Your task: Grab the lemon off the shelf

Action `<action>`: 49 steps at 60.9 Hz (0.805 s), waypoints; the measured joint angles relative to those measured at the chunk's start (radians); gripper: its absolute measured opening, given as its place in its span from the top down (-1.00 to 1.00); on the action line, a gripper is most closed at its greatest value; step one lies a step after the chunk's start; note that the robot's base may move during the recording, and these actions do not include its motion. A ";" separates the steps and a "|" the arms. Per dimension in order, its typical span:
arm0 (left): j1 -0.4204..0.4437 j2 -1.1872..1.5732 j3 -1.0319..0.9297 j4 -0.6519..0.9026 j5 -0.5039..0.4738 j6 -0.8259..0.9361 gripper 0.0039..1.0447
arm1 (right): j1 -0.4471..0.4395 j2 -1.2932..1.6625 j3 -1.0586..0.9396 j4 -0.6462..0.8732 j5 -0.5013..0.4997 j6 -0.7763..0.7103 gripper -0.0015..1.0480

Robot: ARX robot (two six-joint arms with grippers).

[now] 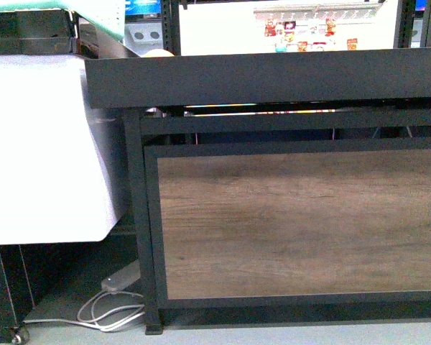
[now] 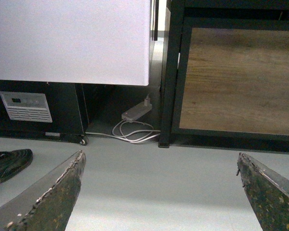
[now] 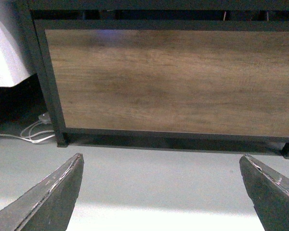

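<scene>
Both arms are hanging low in front of the shelf. The left gripper and the right gripper are each gaping wide, released, with nothing between the fingers. Ahead of both is the shelf's wood panel, and bare floor is lying between it and the tips. The tray is sitting well above both grippers.

The lemon is not plainly showing. A pale rounded shape is peeking over the tray's rim, up and ahead of the left gripper. It may be the fruit, though the view is too low to tell. The rim is hiding whatever else the tray is carrying.

The likely trouble is the climb. An arm rising close to the shelf is risking a knock against the tray's front rim, because the tray is overhanging the panel. A reach over that rim is going in half blind, so the fingers may be closing on the wrong thing or nudging the fruit away. The white cabinet is crowding the left gripper's outer side, and a loose cable is lying ahead of it by the shelf's leg.
</scene>
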 joint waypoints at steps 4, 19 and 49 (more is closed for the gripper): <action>0.000 0.000 0.000 0.000 0.000 0.000 -0.85 | 0.000 0.000 0.000 0.000 0.000 0.000 -0.86; 0.000 0.000 0.000 0.000 0.000 0.000 -0.85 | 0.000 0.000 0.000 0.000 0.000 0.000 -0.86; 0.000 0.000 0.000 0.000 0.000 0.000 -0.85 | 0.000 0.000 0.000 0.000 0.000 0.000 -0.86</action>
